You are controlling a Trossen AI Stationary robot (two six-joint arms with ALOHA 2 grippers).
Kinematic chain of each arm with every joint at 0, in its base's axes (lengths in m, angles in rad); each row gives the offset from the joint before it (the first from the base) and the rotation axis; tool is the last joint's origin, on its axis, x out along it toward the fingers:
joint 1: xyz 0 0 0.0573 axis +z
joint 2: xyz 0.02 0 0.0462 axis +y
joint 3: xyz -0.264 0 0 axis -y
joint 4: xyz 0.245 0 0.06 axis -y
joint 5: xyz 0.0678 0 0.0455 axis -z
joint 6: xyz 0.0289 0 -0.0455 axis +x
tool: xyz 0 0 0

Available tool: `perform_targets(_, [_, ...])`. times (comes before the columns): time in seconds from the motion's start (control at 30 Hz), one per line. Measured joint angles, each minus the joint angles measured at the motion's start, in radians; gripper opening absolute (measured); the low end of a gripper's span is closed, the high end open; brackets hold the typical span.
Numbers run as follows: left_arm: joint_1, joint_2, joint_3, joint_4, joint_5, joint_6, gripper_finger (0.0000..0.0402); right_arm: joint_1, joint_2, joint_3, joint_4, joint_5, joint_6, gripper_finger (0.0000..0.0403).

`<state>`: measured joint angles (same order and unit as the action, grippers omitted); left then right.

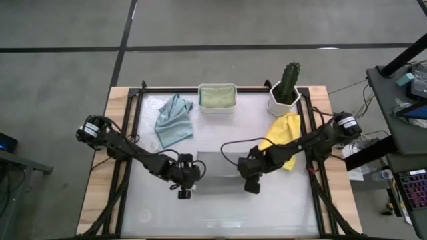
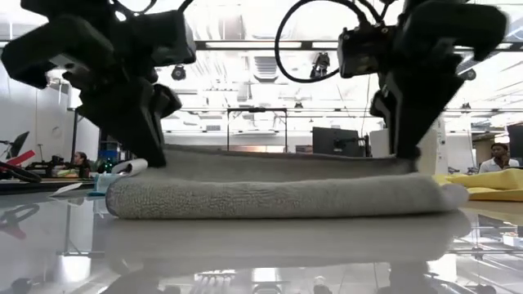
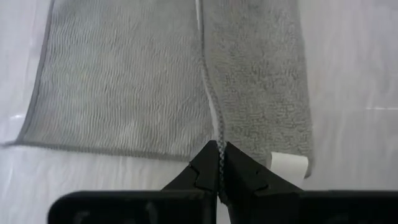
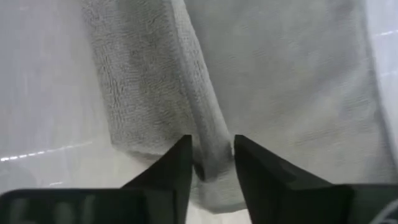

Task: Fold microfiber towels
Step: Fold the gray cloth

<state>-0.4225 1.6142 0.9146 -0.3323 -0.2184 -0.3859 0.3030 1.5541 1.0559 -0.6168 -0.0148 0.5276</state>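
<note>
The blue-grey towel (image 1: pixel 174 121) lies bunched on the table (image 1: pixel 267 207) at rear left. The left end effector (image 1: pixel 185 187) is clenched on the grey towel's (image 1: pixel 217 168) left edge, mid-table. The right end effector (image 1: pixel 253 187) is open around that towel's folded right edge. The green towel (image 1: pixel 217 97) sits in the tub (image 1: pixel 217 109); the yellow towel (image 1: pixel 282 138) lies beside the cactus (image 1: pixel 288 83).

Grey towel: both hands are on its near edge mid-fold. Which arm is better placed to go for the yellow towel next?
Right. The right hand is at the grey towel's end nearest the yellow towel, which lies beside that arm. The left hand is pinching the opposite end, farther away.
</note>
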Motion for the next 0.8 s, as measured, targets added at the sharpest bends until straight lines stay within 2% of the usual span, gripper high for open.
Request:
perform_targets(0.17, [0.002,0.002,-0.018,0.003,0.000,-0.002,0.0000,-0.042,-0.034,-0.001,-0.010,0.001,-0.037,0.0152])
perform_targets(0.33, [0.002,0.002,-0.034,0.010,0.003,-0.001,0.0000,-0.049,-0.067,-0.009,-0.032,0.001,-0.042,0.0175])
perform_targets(0.57, [0.002,0.002,-0.041,0.010,0.003,-0.001,0.0000,-0.049,-0.067,-0.054,-0.003,0.122,0.110,0.0176])
perform_targets(0.8, [0.002,0.002,-0.041,0.011,0.004,-0.001,0.0000,-0.048,-0.065,-0.116,0.152,0.128,0.215,0.0178])
